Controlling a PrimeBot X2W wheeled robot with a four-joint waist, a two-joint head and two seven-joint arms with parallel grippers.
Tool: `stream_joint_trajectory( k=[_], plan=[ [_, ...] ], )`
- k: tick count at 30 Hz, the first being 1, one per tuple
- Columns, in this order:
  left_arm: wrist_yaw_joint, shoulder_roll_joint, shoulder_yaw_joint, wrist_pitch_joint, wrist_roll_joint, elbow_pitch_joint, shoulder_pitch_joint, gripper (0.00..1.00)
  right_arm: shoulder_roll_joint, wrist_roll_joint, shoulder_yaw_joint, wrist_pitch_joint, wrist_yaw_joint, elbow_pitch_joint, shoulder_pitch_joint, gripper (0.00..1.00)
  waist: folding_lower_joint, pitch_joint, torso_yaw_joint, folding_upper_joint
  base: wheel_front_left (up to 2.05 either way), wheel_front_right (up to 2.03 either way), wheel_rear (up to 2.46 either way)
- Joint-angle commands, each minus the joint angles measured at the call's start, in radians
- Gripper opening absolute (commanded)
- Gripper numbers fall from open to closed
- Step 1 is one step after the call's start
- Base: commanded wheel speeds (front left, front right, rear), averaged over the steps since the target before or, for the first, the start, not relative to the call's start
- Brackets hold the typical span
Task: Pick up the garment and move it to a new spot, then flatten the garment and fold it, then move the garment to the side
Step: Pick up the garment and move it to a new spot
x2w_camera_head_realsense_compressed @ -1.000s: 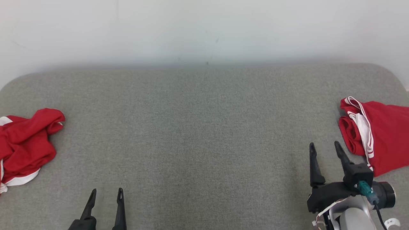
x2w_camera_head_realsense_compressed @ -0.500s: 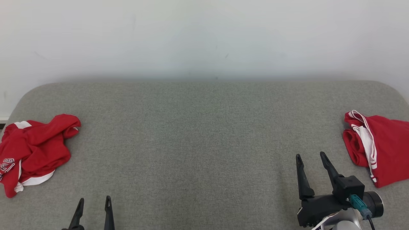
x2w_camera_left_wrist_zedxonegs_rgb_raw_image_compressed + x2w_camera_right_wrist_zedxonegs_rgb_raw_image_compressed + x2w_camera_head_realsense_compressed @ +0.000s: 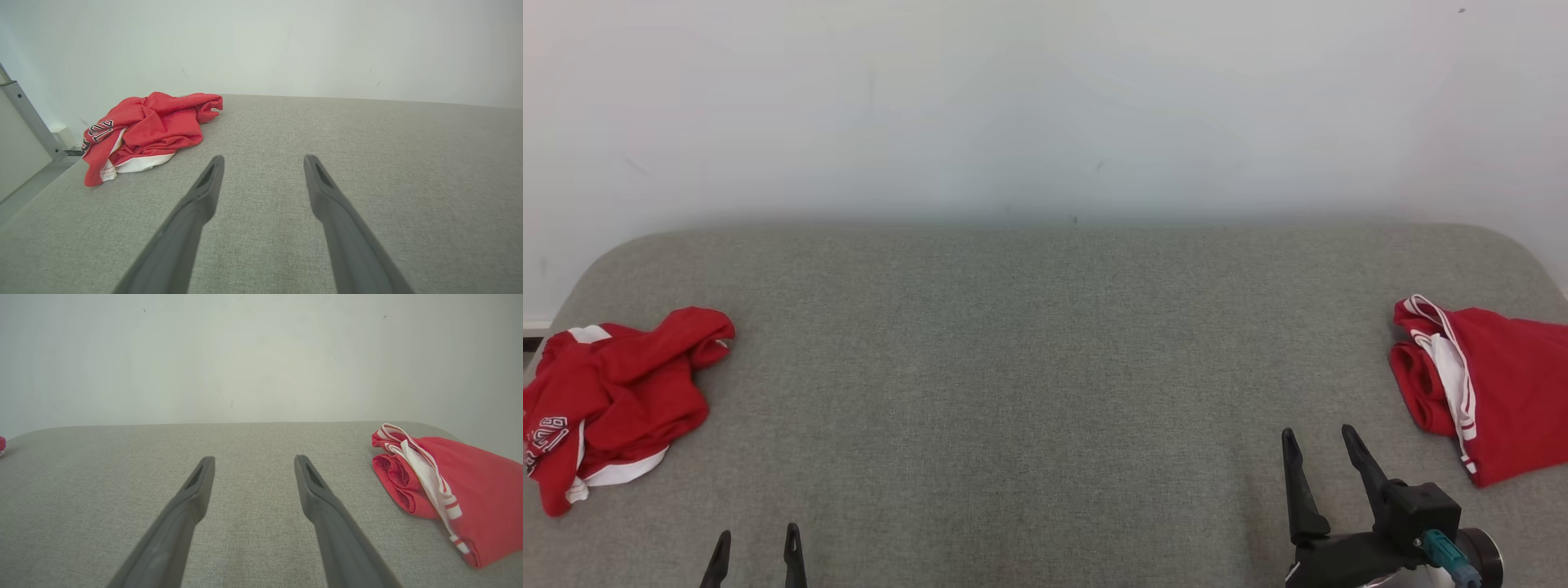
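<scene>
Garment, a crumpled red top with white trim and lettering, lies heaped at the far left end of the grey counter, close to its edge; the left wrist view shows it ahead and to the left of the fingers. Nothing is touching it.

The left end effector sits low at the near edge with its fingers spread wide and empty, well apart from the heap. The step in hand looks like the pick-up, so this arm should swing left and forward, come down over the highest ridge of cloth and pinch there. It should avoid the loose white hem near the edge, which could drag the rest off the side. Lift until the whole heap clears, then set it on the bare middle, where there is room to flatten it.

The right end effector is likewise spread and empty, near a folded red piece at the right end. That piece looks finished and is best left alone.
</scene>
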Motion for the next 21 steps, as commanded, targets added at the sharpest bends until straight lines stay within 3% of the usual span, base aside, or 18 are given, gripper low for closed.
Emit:
stream_joint_trajectory(
  k=[1, 14, 21],
  plan=[
    [-0.001, -0.001, 0.005, -0.003, -0.012, -0.008, 0.009, 1.00, 0.002, 0.000, -0.002, 0.000, -0.003, 0.001, 0.015, 1.00, 0.0000, -0.002, -0.003, 0.0000, 0.00, 0.00, 0.00],
    [-0.006, -0.001, 0.011, -0.003, -0.025, -0.014, 0.024, 1.00, 0.002, 0.004, -0.009, 0.000, -0.003, 0.007, 0.039, 1.00, 0.0000, -0.006, -0.015, 0.0000, 0.00, 0.00, 0.00],
    [-0.003, -0.001, 0.016, -0.003, -0.021, -0.006, 0.014, 1.00, 0.002, 0.009, 0.005, 0.000, -0.003, 0.011, 0.038, 1.00, 0.0000, 0.007, 0.014, 0.0000, 0.00, 0.00, 0.00]
  ],
)
